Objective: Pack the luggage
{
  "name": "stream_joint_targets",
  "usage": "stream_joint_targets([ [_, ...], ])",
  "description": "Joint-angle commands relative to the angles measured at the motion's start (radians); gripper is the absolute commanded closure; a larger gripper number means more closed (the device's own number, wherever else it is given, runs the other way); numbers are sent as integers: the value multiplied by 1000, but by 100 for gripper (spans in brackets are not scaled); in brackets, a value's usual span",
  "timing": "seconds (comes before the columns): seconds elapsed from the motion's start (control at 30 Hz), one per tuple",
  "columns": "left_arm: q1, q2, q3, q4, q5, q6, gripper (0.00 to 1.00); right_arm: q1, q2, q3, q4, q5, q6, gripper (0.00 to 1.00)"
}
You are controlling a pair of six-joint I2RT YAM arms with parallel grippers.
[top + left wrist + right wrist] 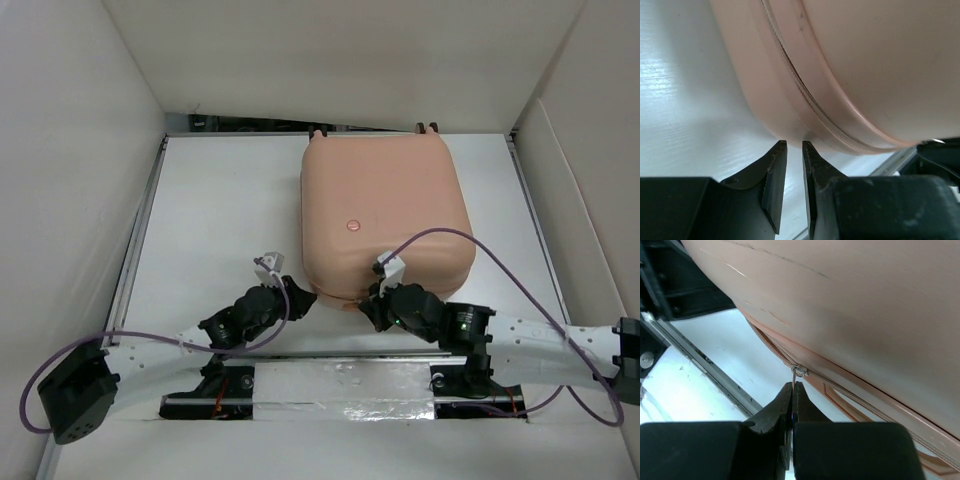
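Right gripper [793, 385] pinches the zip pull [798, 372] of the shut luggage [385, 215] on the counter [220, 200], left gripper [794, 144] barely open, empty, beside it; zipping likely needs a steady drag along the seam

I am counting one luggage [385, 200] directly ahead of both claws; two claws, left gripper [794, 145] and right gripper [792, 386]; one zipper pull [799, 371] at the right gripper's tips; two purple cables [440, 231] trailing behind the claws.

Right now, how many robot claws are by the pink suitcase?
2. The left gripper is at the luggage's near left corner; the right gripper is at its near edge, pinching the zipper pull. None seem hidden.
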State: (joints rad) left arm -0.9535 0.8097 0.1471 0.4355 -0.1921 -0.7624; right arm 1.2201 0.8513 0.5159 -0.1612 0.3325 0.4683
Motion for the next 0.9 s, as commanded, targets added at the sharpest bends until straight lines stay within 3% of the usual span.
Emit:
stream_joint_targets([
  [0.0, 4, 72, 69, 176, 0, 49, 83, 82, 70, 114, 134, -52, 17, 100],
  [0.17, 4, 236, 121, 331, 29, 58, 83, 91, 149, 116, 302, -115, 18, 100],
  [0.33, 4, 357, 151, 448, 85, 51, 83, 114, 327, 191, 472, -89, -20, 100],
  [0.5, 37, 410, 178, 468, 112, 52, 82, 114, 495, 250, 678, -53, -48, 100],
  [0.57, 71, 375, 151, 453, 128, 46, 76, 114, 445, 176, 700, -35, -46, 100],
  [0.7, 194, 238, 80, 363, 154, 31, 44, 58, 185, -6, 597, -30, -1, 100],
  [0.83, 333, 48, 63, 162, 151, -9, 34, -22, -174, -111, 383, -110, 9, 100],
  [0.87, 350, 24, 77, 134, 152, -15, 33, -37, -249, -108, 235, -98, 6, 100],
])
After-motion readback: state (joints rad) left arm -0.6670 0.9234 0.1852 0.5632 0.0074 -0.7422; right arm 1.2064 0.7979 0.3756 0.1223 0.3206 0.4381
